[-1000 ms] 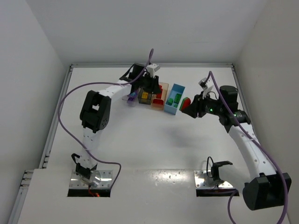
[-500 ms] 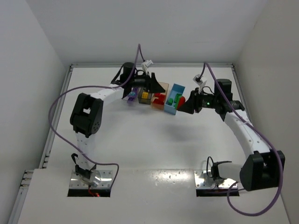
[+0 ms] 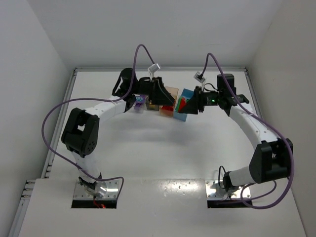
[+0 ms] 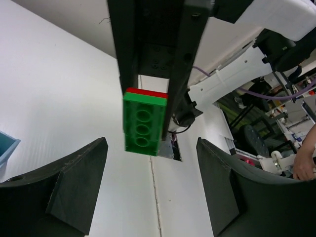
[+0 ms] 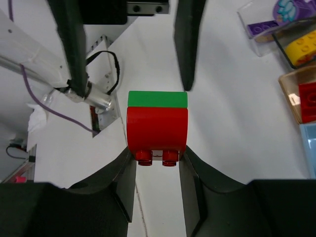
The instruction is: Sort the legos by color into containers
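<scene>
Separation step: the right gripper [image 5: 157, 159], closed tight, clamps the red brick [image 5: 157, 127] of a red-green pair; the green brick [image 4: 143, 126] points toward the left gripper [image 4: 150, 145], centred between its parted fingers, untouched. Next, presumably: close on green and pull the bricks apart

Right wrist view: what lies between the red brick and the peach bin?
Only bare white table separates the red brick from the peach bin; the right wrist view shows it.

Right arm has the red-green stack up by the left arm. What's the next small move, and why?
Probably ease the open left gripper forward to straddle the green brick. The right gripper clamps only the red brick, and the two colours need separating.
</scene>
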Robot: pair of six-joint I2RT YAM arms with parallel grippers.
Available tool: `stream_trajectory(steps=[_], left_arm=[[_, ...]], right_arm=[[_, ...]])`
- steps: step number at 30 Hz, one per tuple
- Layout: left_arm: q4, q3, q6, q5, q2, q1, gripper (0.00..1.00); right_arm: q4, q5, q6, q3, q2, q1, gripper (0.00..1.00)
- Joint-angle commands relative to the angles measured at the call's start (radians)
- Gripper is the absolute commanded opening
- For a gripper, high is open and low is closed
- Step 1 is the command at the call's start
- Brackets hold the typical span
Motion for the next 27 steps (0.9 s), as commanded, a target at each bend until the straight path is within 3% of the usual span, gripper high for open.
stream_trajectory(steps=[1,13,19,22,23,27], left_arm=[[-0.072,0.041,0.101,0.018,-0.032,0.003,0.79],[-0.047,0.080,0.098,0.018,-0.004,-0.017,0.76],[0.172,0.029,-0.063,0.053,0.005,-0.027,0.75],[0.198,0.018,-0.072,0.053,0.005,-0.027,0.66],[0.198,0.018,-0.072,0.053,0.005,-0.027,0.59],[0.198,0.018,-0.072,0.063,0.005,-0.027,0.55]], right_arm=[[0.060,-0.072,0.008,0.052,-0.003,0.028,0.00],[0.101,-0.072,0.048,0.043,-0.021,0.065,0.00],[0.148,-0.072,0.076,0.043,-0.010,0.065,0.00],[0.149,-0.072,0.076,0.043,-0.010,0.065,0.00],[0.149,-0.072,0.076,0.043,-0.010,0.065,0.00],[0.158,-0.072,0.085,0.043,-0.010,0.065,0.00]])
